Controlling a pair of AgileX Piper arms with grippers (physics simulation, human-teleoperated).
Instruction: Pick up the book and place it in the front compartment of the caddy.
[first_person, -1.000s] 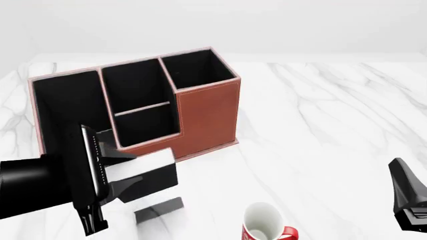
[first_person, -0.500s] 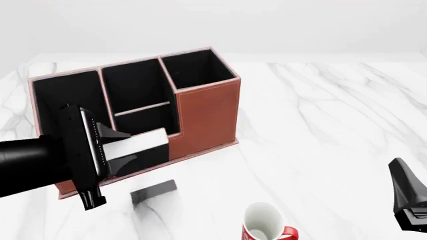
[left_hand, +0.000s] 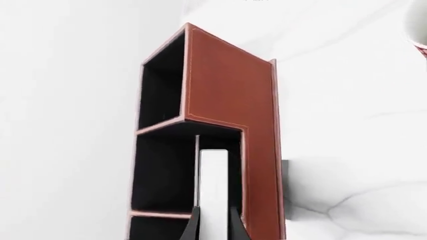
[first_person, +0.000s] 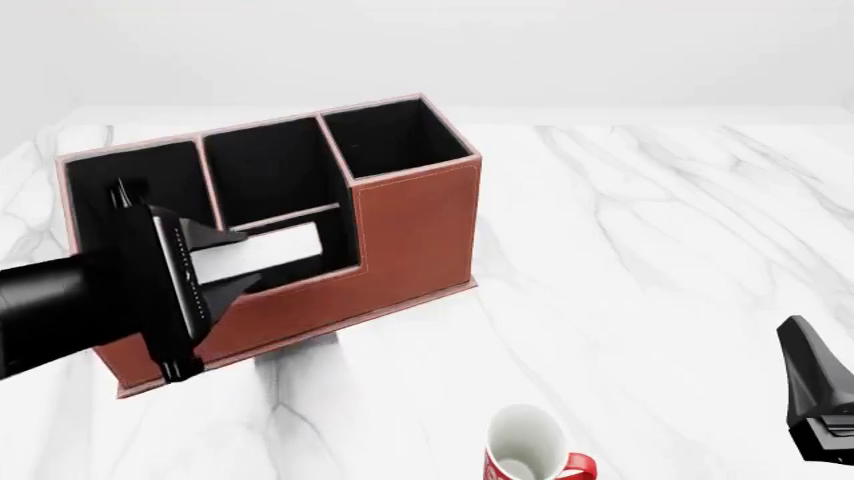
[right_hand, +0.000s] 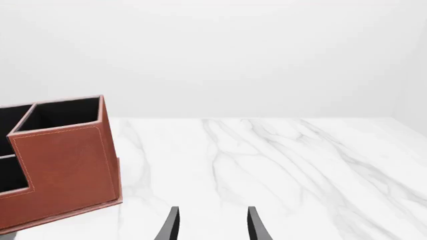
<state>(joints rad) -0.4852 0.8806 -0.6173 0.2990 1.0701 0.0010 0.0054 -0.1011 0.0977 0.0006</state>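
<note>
My left gripper (first_person: 251, 260) is shut on the book (first_person: 283, 246), a thin black book with its white page edge facing up. It holds the book over the low front cell of the reddish-brown caddy (first_person: 414, 225), behind the stepped front wall. In the left wrist view the white page edge (left_hand: 213, 185) runs from between my fingers (left_hand: 192, 227) into that cell of the caddy (left_hand: 227, 85). I cannot tell whether the book touches the cell's floor. My right gripper (first_person: 817, 400) sits low at the right edge, open and empty (right_hand: 212, 227). The caddy's right end shows in the right wrist view (right_hand: 63, 170).
A red-and-white mug (first_person: 531, 452) stands upright near the front edge, right of the caddy; its rim shows in the left wrist view (left_hand: 419, 30). The marble table (first_person: 641, 230) stretches right of the caddy.
My left gripper has carried the book up and away from the table in front of the caddy to over its low front cell. The book's shadow has almost left the table. The right arm has not moved.
</note>
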